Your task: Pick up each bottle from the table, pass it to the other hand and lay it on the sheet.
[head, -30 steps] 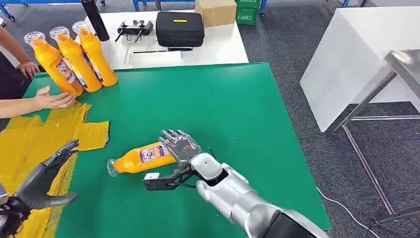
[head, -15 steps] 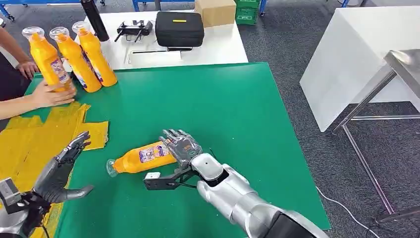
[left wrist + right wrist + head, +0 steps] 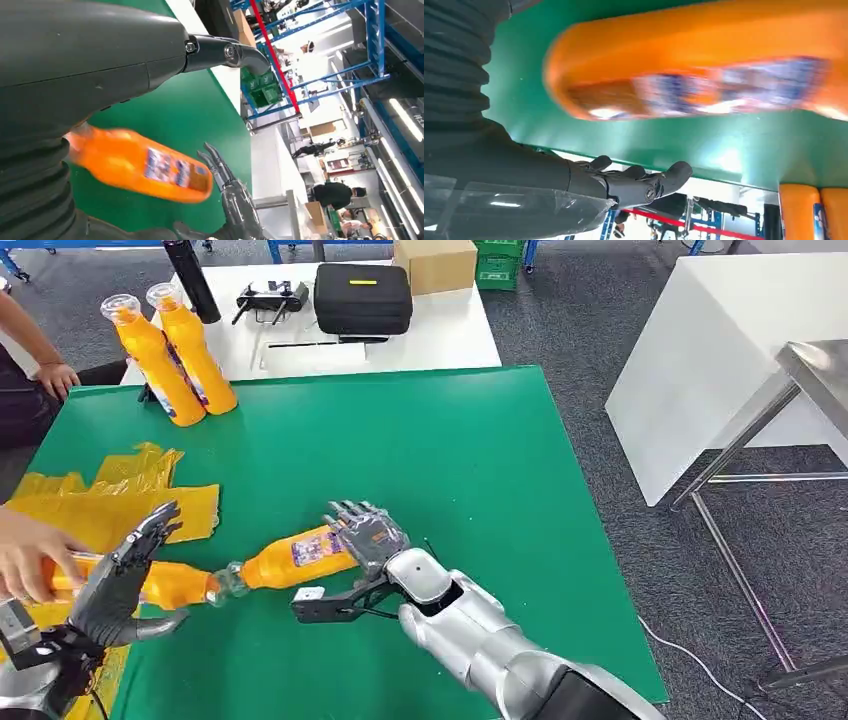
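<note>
An orange bottle (image 3: 295, 556) lies on its side on the green table (image 3: 440, 450), blurred in the right wrist view (image 3: 704, 75) and the left wrist view (image 3: 145, 167). My right hand (image 3: 365, 533) is at its base with fingers (image 3: 639, 182) spread, not closed round it. My left hand (image 3: 120, 585) is open at the edge of the yellow sheet (image 3: 100, 510). Behind it a person's hand (image 3: 30, 555) holds a second orange bottle (image 3: 170, 583) lying on the sheet, its cap near the first bottle's cap. Two more bottles (image 3: 175, 355) stand upright at the back left.
A white table (image 3: 440, 330) behind the green one carries a black case (image 3: 362, 297), a cardboard box (image 3: 435, 262), a controller (image 3: 272, 298) and a dark cylinder (image 3: 192, 278). A person's other hand (image 3: 55, 378) is at the far left edge. A white block (image 3: 720, 360) and metal frame (image 3: 760, 430) are at the right.
The person took one of three upright bottles and brought it down onto the sheet behind my left hand. My left hand rose and moved right. The right hand barely moved.
</note>
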You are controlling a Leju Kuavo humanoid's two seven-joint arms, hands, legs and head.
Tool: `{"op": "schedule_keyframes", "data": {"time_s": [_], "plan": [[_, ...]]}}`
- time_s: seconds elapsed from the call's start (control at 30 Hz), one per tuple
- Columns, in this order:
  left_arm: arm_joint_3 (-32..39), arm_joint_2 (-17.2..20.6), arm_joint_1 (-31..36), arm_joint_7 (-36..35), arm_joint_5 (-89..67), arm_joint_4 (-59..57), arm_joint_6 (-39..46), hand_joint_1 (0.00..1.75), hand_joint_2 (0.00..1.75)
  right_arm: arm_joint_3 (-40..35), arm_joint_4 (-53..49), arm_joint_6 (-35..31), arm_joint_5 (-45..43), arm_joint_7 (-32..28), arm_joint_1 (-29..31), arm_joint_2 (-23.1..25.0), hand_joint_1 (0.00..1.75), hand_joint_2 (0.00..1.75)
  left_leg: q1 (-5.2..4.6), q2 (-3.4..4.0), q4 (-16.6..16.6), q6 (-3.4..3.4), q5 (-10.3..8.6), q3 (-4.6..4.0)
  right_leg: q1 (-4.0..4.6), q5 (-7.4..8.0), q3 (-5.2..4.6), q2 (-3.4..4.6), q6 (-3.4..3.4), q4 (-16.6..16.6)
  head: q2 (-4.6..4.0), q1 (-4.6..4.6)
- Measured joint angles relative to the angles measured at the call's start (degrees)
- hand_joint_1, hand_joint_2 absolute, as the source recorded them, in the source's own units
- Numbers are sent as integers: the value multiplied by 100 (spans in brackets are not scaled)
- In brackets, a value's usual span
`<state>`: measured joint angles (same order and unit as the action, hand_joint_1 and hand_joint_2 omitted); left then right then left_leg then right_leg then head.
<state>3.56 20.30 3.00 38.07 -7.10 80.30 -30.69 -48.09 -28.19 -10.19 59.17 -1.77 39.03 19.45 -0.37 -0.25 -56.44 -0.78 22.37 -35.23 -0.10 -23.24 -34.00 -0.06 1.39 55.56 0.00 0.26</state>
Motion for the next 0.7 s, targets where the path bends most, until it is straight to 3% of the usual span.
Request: {"op": "schedule_keyframes", "data": {"time_s": [0.7], "plan": [[46,-26,8,-2,22,0,-33,0,175,0,-11,79,17,-13,0,-7,0,175,0,0,0,0,0,0,0,0,-1,0,0,0,0,0]]}}
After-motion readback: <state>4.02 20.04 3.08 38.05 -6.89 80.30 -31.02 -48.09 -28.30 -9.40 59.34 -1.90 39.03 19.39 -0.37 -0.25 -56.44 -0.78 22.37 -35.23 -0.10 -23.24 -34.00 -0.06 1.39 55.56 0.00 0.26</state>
